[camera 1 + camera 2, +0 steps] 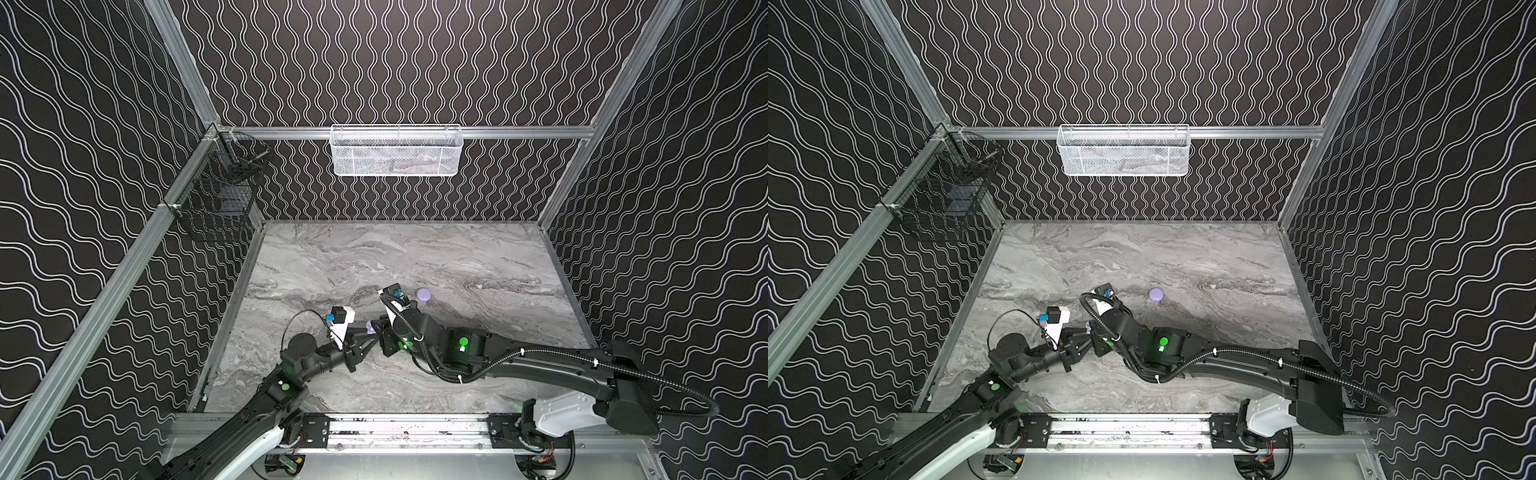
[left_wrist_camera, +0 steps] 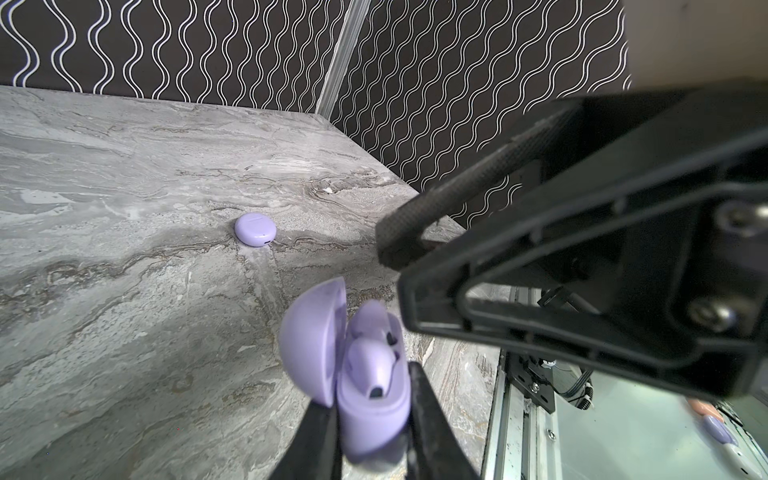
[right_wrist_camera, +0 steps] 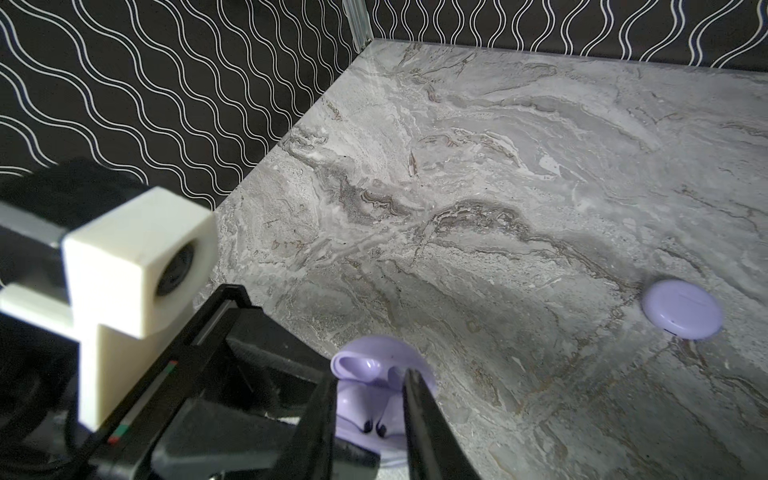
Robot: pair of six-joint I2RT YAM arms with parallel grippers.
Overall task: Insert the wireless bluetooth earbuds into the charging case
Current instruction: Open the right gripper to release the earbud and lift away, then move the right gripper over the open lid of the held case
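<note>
Clamping the open charging case (image 2: 365,428), left gripper (image 2: 372,395) faces slightly open right gripper (image 3: 370,380), table (image 3: 498,208) edges distant.

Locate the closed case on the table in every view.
Top view: closed case on the table, just beyond the right arm.
Top view: same spot.
Left wrist: beyond the open case.
Right wrist: beyond the right gripper.
Shared landmark: the open case in the left gripper.
</note>
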